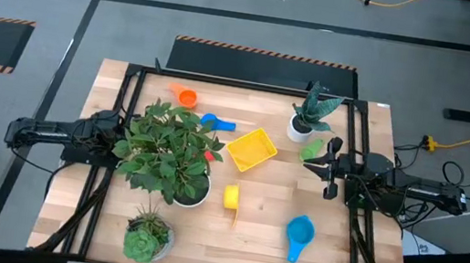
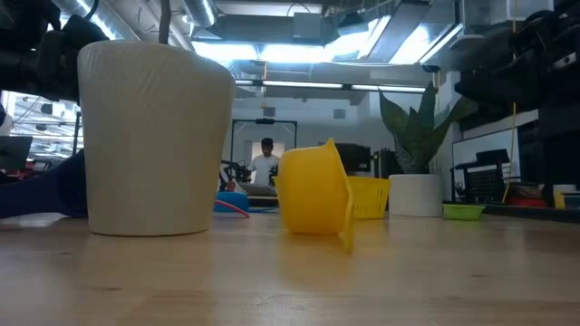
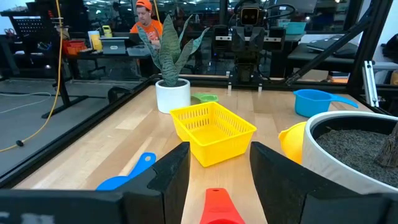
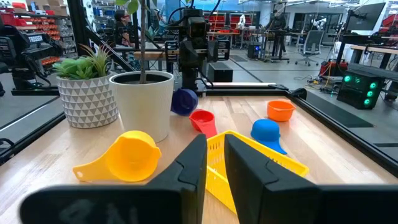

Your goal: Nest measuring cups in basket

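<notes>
Measuring cups lie scattered over the wooden table [image 1: 258, 227], none of them inside the yellow basket [image 1: 251, 149], which sits empty near the table's middle, turned at an angle. The orange cup [image 1: 186, 98] rests toward the far edge. The dark blue cup [image 1: 216, 122] lies near it, just beside the leaves of the big leafy plant [image 1: 167, 145] in its white pot [image 1: 192, 192]. A red cup [image 4: 203, 119] lies close to that pot, mostly hidden by foliage from above. The yellow cup [image 1: 231, 196] lies on its side between the basket and the near edge. The light blue cup [image 1: 299, 234] sits further right, toward the near edge. The green cup [image 1: 312, 149] lies beside the snake plant [image 1: 310, 114] in its small white pot, close to the right gripper [image 1: 331, 168].

That right gripper hovers just right of the basket, fingers drawn nearly together with a narrow gap showing between them, and nothing is held. The left gripper [image 3: 214, 174] is buried under the leafy plant's foliage in the overhead view; its wrist camera shows the fingers parted and empty, pointing across at the basket with the red cup's handle just ahead. A small succulent [image 1: 146, 237] in a patterned pot stands at the near left. A person [image 2: 265, 163] is visible in the room beyond.
</notes>
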Robot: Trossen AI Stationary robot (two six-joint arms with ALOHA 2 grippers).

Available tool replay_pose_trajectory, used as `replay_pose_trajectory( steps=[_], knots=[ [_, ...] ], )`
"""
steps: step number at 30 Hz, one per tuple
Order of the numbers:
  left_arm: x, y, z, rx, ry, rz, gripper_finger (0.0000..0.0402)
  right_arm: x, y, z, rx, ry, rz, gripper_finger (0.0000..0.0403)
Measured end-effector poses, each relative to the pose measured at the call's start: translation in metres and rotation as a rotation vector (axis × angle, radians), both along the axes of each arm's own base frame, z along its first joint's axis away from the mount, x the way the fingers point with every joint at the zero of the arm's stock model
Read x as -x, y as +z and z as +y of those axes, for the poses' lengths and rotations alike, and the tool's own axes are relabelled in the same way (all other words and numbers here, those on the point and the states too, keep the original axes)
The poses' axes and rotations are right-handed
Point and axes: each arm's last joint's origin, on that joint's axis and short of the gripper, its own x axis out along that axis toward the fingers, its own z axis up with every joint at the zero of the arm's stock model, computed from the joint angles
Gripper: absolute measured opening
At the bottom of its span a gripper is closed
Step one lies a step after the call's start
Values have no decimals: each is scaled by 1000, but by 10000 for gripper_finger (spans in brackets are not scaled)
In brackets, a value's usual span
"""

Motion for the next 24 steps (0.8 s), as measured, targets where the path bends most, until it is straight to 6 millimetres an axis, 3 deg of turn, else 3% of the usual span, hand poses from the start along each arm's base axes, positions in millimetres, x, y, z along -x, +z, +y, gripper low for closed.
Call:
replay_pose_trajectory(
  steps=[24],
  knots=[
    [0, 0, 0, 0, 0, 0, 160, 0, 0, 0, -16, 3, -1, 62]
  ],
)
